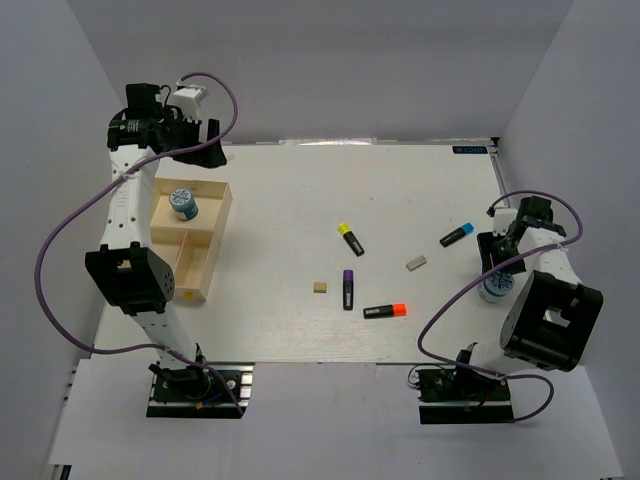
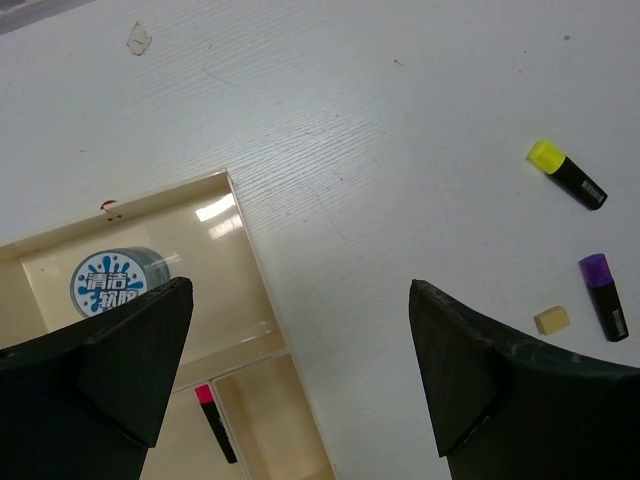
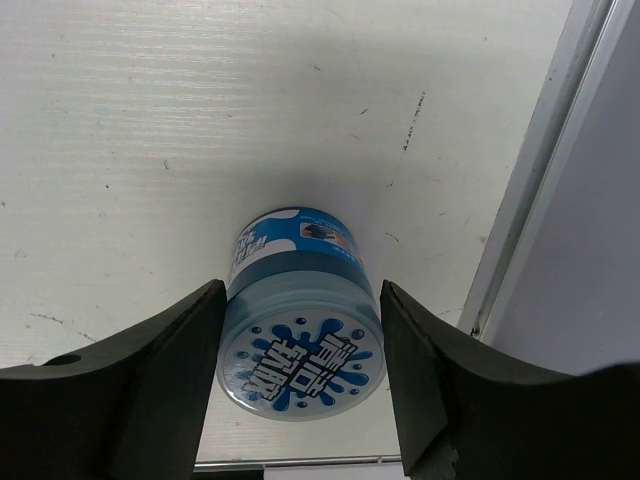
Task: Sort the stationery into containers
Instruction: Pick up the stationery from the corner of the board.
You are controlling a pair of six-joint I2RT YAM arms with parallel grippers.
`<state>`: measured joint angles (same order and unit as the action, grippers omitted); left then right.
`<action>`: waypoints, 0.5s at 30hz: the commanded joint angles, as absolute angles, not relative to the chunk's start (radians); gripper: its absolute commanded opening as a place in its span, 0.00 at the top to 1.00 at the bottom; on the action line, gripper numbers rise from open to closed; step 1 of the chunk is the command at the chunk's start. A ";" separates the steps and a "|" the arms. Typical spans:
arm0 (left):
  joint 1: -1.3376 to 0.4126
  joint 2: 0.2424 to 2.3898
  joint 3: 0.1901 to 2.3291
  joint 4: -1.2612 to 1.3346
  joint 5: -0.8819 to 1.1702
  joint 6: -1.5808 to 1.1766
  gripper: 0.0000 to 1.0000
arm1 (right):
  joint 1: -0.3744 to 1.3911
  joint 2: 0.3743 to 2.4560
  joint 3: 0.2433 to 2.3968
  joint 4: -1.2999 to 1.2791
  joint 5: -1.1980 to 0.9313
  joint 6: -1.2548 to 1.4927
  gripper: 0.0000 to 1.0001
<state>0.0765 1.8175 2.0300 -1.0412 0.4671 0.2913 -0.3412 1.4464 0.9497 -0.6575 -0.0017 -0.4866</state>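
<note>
1. Left gripper [image 2: 300,290] is held wide open above the tray [image 1: 218,240]
2. Right gripper [image 3: 302,295] is closed on a jar [image 3: 300,345], far right of the tray
3. A second jar [image 1: 184,204] is seen in the tray's far compartment

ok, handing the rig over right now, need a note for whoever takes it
Left gripper: open, empty, above the wood tray.
Right gripper: fingers flank a blue-and-white jar by the table's right edge; firm grip unclear.
Done: second jar in the tray's far compartment, pink-capped highlighter in a neighbouring one.
Left: the flanked jar, yellow highlighter, blue highlighter, purple highlighter, orange highlighter, tan eraser, grey eraser, all on the table.
</note>
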 commanded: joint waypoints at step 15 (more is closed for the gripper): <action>0.071 1.750 1.945 -0.971 0.532 0.232 0.02 | -0.278 1.477 1.098 -0.781 -0.130 -0.548 1.00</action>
<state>0.0750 1.8091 1.9598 -1.0008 0.5037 0.2432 -0.2962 1.4609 1.0252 -0.7444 -0.0986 -0.5251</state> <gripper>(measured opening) 0.980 0.657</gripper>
